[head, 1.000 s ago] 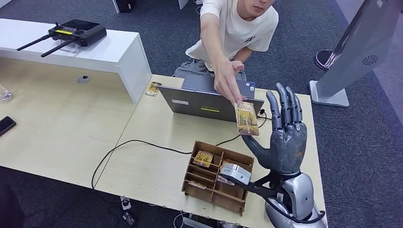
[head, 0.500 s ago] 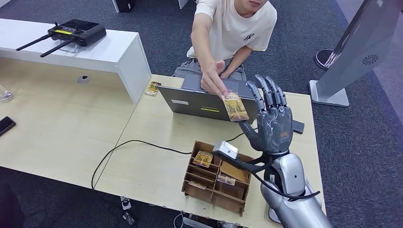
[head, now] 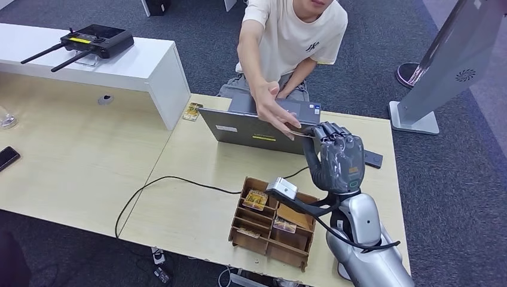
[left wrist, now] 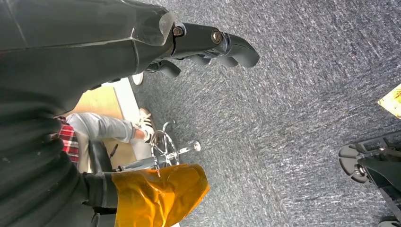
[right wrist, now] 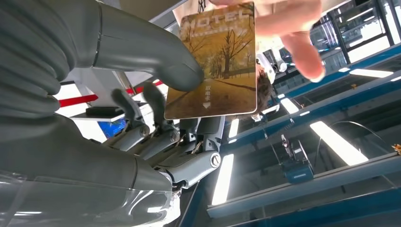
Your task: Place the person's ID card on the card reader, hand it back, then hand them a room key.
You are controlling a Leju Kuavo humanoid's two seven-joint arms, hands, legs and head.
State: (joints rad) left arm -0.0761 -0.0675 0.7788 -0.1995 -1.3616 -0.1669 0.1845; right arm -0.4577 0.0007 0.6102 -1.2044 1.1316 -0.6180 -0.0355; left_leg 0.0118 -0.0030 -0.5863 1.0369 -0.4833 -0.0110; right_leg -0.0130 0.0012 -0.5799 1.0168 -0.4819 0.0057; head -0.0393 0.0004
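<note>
Where the dark grey, many-fingered right hand [head: 336, 158] rises over the far right of the pale wooden counter [head: 179, 209], its fingers are curled in and its thick thumb presses the face of the thin yellow-brown card printed with an autumn tree scene [right wrist: 215, 66] — the right wrist view shows the thumb tip on the card's near half, with the darker fingers behind it. So the hand is holding the card, pinched between thumb and fingers. From the head view the card [head: 304, 134] is seen nearly edge-on, a thin sliver at the fingertips, its long axis running away from the hand toward the person.

The person's outstretched hand [head: 274, 113] is at the card's far end; in the wrist view their fingers [right wrist: 293, 28] overlap its upper edge, though whether they grip it or are just letting go I cannot tell. The card thus lies between the two hands, touching both.

The right hand is plainly the nearer one. The left hand [left wrist: 208, 45] hangs by the floor, fingers open with nothing in them.

Below and nearer the robot sits a brown wooden box with compartments [head: 272, 224] holding small cards, and behind the pinch stands an open grey laptop [head: 251, 128]. I cannot pick out the card reader for certain — so the card's next direction stays a guess.
</note>
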